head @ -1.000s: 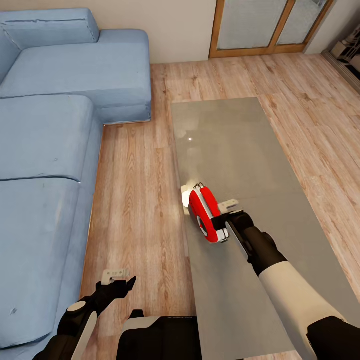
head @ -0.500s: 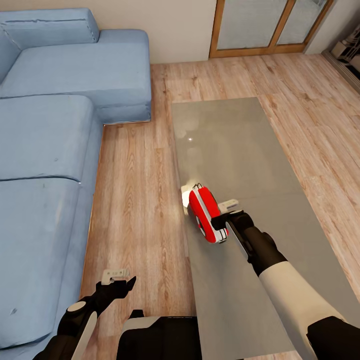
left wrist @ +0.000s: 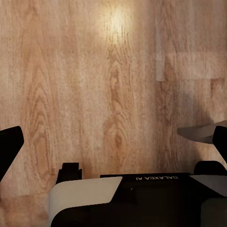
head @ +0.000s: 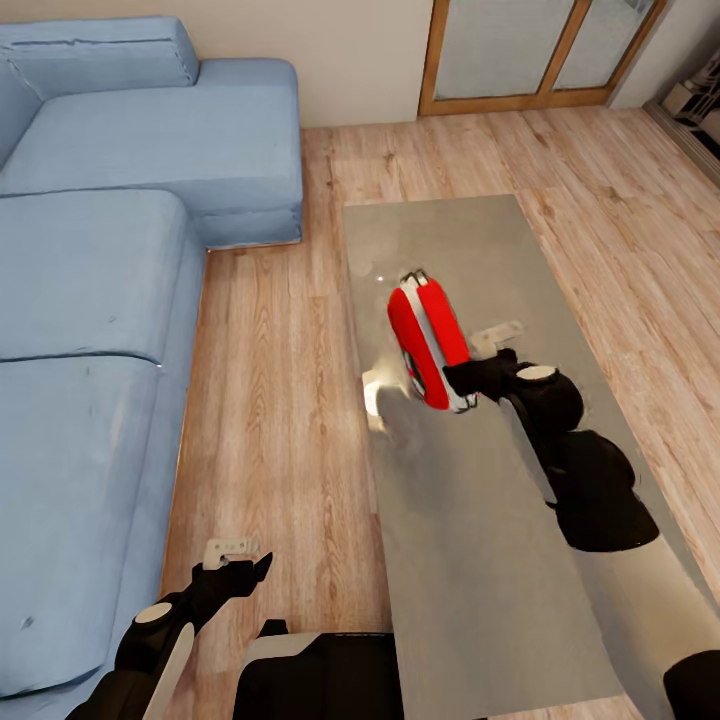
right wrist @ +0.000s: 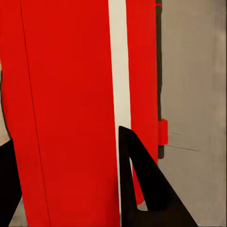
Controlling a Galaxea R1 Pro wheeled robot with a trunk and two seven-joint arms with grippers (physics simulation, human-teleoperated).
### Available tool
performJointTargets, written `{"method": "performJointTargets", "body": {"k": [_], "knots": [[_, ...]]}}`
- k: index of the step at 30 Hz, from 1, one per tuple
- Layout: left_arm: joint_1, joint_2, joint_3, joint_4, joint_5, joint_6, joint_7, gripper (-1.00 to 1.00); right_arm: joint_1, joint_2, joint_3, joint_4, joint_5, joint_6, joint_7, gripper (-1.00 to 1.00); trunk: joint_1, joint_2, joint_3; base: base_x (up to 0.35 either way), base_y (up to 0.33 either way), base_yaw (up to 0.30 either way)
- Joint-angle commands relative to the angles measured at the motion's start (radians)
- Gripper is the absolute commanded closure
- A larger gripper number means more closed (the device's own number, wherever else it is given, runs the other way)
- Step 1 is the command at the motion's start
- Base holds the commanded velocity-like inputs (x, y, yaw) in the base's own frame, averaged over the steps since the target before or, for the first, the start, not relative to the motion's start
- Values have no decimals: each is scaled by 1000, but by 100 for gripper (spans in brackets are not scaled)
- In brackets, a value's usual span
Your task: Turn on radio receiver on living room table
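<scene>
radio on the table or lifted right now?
Lifted, apparently: the radio receiver sits in the right gripper, its shadow offset on the table. Contact can't be ruled out.

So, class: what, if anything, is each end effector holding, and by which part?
Right end effector grips the glossy red radio receiver with the lengthwise white band, by its near end; left end effector holds nothing.

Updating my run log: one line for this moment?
right gripper: shut on radio receiver, lifted | table: below | left gripper: open over floor
</scene>
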Motion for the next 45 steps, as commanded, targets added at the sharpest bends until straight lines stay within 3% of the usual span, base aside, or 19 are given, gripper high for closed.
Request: {"method": "performJointTargets", "body": {"k": [1,31,35,36,38,40,42,45], "knots": [[0,0,0,0,0,0,0,-100,0,0,0,31,-1,0,0,100,0,0,0,0,0,0],[0,-3,-1,-20,2,1,-5,-100,0,-1,3,30,-1,0,1,100,0,0,0,0,0,0],[0,-11,-7,-65,11,2,-82,-100,0,-2,8,32,-3,0,1,100,0,0,0,0,0,0],[-5,-19,-9,-112,26,11,-175,-100,0,-2,10,35,-5,0,1,100,0,0,0,0,0,0],[-33,-30,-9,-143,37,47,-240,-100,0,-2,11,37,-5,0,1,100,0,0,0,0,0,0],[-74,-37,-8,-153,41,102,-263,-100,1,-3,12,37,-5,0,2,100,0,0,0,0,0,0],[-141,-52,-7,-160,50,198,-285,-100,2,-7,12,37,-6,0,36,100,0,0,0,0,0,0],[-182,-68,-7,-162,75,234,-304,-100,2,-18,13,36,-4,0,107,100,0,0,0,0,0,0]]}}
